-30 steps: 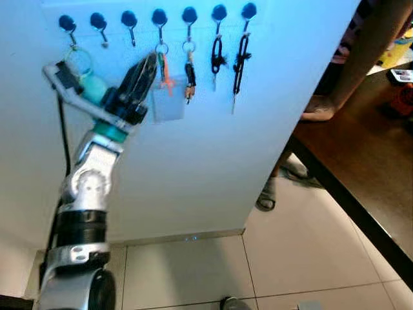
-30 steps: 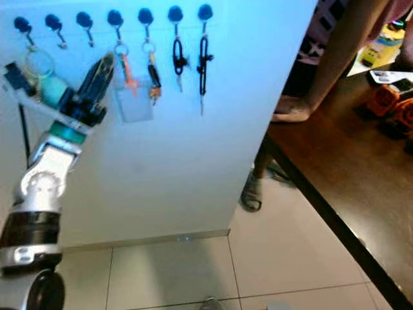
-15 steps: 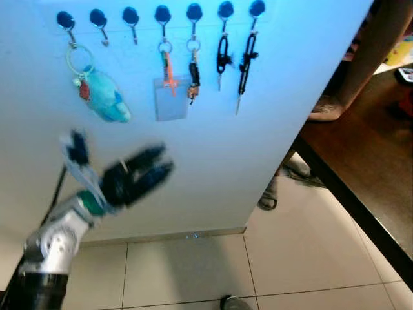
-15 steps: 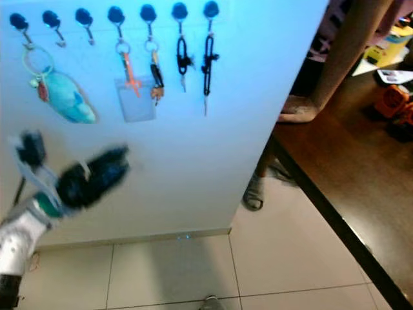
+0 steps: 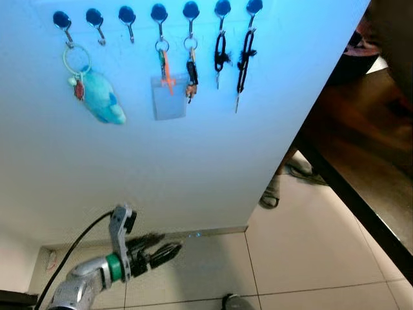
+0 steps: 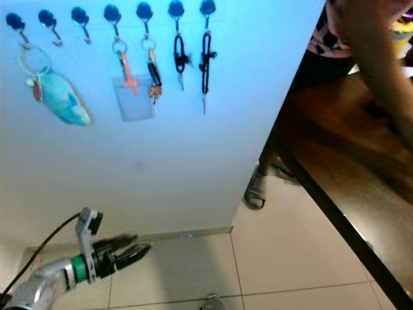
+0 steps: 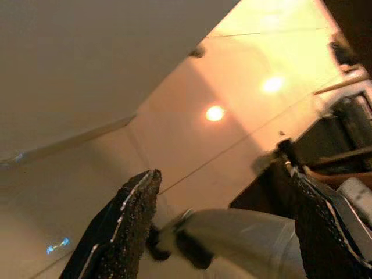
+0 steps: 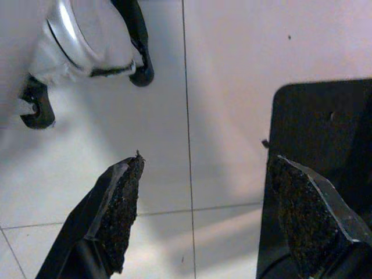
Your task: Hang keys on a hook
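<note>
A keyring (image 5: 76, 58) with a blue plush fish (image 5: 100, 97) hangs from the leftmost black hook (image 5: 62, 20) on the white wall panel. My left gripper (image 5: 162, 245) is far below it, well above the floor, open and holding nothing. In the left wrist view its black fingers (image 7: 125, 226) stand wide apart over beige tiles. My right gripper (image 8: 203, 209) hangs toward the floor, open, with its fingers (image 8: 116, 215) apart and nothing between them.
Two bare hooks (image 5: 95, 18) follow the fish. Further right hang a clear card holder (image 5: 170, 97), a small key bunch (image 5: 191, 74) and two black key sets (image 5: 244, 58). A dark table (image 5: 361, 161) and a person's sandalled foot (image 5: 270, 194) are on the right.
My left gripper was up beside the plush keyring by the hooks; it has let go and swung down well below the hooks. The keyring stays hanging on the leftmost hook.
</note>
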Robot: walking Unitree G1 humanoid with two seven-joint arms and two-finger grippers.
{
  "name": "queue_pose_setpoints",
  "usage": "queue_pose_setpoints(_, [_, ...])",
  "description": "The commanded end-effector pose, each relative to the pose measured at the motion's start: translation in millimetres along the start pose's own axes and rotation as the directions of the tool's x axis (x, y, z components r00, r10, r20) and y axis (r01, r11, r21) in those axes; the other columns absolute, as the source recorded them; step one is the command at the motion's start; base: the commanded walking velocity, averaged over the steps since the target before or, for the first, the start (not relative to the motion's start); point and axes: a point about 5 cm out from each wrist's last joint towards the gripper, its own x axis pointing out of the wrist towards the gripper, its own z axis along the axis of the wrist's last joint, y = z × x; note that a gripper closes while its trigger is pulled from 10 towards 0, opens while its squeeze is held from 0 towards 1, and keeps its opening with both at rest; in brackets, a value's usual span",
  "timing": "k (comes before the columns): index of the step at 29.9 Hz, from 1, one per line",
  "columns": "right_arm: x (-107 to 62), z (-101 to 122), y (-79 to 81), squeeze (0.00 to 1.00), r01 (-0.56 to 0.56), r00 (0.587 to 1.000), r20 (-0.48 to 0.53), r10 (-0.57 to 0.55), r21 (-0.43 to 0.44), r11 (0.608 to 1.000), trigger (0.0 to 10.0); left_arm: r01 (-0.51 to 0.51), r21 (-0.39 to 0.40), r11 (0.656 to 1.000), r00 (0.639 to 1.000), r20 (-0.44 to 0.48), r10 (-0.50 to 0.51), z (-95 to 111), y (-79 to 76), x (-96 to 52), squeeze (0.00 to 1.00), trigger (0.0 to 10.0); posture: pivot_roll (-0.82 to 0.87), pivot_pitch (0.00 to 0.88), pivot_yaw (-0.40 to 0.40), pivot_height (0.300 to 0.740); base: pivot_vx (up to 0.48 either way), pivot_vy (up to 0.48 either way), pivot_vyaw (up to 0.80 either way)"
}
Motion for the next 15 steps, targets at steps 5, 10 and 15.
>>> queue_pose_setpoints(5, [-0.5,-6,6.8,0.0,-0.007,0.999,-0.034,0.007,0.002,1.0,10.0,-0.063,-0.042,0.997,0.997,-0.043,0.061,-20,5.0,-7.8,0.0,10.0,-0.1,0.108,0.102,0.74,-0.314,0.0,0.0])
queue_pose_setpoints(10, [0.9,0,9.5,0.0,-0.008,1.0,-0.027,0.008,-0.001,1.0,10.0,-0.044,-0.034,0.998,0.999,-0.02,0.043,-20,2.6,1.6,0.0,10.0,-0.1,0.107,0.101,0.74,-0.307,0.0,0.0])
queue_pose_setpoints(15, [1.5,3,5.8,0.0,-0.003,1.0,-0.025,0.003,0.0,1.0,10.0,-0.003,0.003,1.0,1.0,0.001,0.003,-13,-1.7,13.2,0.0,10.0,-0.1,0.104,0.101,0.74,-0.233,0.0,0.0])
